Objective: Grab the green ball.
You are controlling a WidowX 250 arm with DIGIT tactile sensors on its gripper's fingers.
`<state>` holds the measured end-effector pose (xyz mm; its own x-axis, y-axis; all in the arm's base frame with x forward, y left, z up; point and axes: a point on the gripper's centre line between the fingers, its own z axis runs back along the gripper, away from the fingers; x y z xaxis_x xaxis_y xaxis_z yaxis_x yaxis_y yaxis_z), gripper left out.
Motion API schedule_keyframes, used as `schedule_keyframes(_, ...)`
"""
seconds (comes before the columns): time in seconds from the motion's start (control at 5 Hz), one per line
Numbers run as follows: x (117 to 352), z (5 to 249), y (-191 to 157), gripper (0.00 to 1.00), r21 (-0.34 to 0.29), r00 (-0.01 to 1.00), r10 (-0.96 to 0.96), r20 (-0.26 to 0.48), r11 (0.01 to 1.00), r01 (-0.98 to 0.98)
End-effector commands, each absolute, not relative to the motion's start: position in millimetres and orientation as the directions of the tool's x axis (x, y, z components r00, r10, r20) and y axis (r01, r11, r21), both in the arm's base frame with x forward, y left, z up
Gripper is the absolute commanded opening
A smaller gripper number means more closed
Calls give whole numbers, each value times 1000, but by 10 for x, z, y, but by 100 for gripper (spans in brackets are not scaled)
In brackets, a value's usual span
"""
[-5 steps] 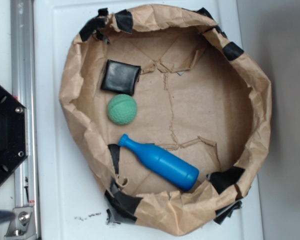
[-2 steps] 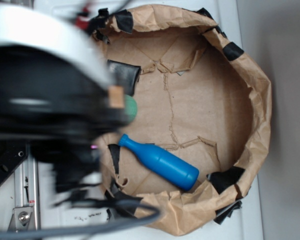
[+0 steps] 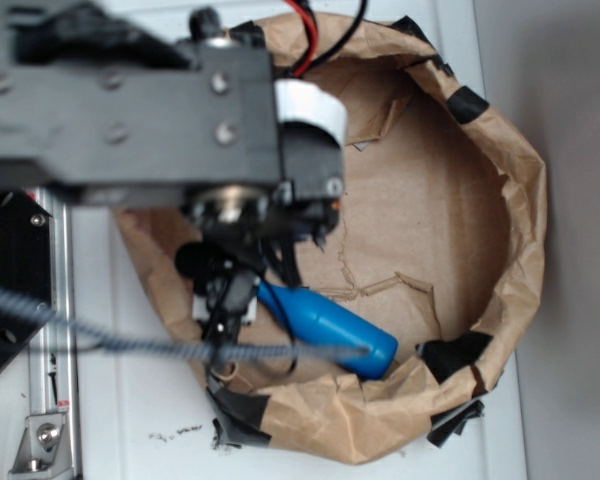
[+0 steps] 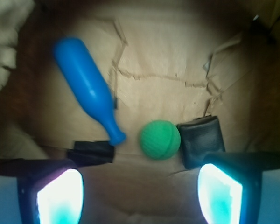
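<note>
- Arm now covers the paper basin's (image 3: 500, 180) left half in the exterior view, hiding the green ball (image 4: 159, 139).
- Ball sits between blue bottle (image 4: 86, 88) neck and black pad (image 4: 203, 140).
- Fingers (image 4: 56, 193) spread, empty; ball ahead, roughly centred in the gap.

The green ball (image 4: 160, 139) is seen in the wrist view as a small mint-green sphere with a finely dimpled surface, crossed by a curved seam line. It is resting on the brown paper floor, untouched and free of any grasp. It is placed slightly toward five o'clock from the centre of that view. In the exterior view it is hidden behind the arm and cannot be made out.
</note>
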<state>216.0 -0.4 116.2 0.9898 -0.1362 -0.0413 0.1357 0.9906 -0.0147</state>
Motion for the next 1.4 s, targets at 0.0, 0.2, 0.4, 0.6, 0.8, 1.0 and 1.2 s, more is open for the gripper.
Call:
schedule_keyframes(0.0, 2022, 1176, 152, 100, 79, 996, -53, -66, 995, 58)
schedule_keyframes(0.2, 2022, 1176, 152, 100, 79, 996, -53, -66, 995, 58)
schedule_keyframes(0.4, 2022, 1176, 152, 100, 79, 996, -53, -66, 995, 58)
schedule_keyframes(0.6, 2163, 973, 320, 100, 68, 954, -299, -2, 952, 299)
schedule_keyframes(0.8, 2273, 987, 402, 100, 61, 932, -358, 57, 933, 355)
schedule_keyframes(1.0, 2306, 920, 301, 100, 64, 879, -468, 92, 884, 463)
schedule_keyframes(1.2, 2290, 725, 141, 100, 100, 782, -614, 106, 789, 606)
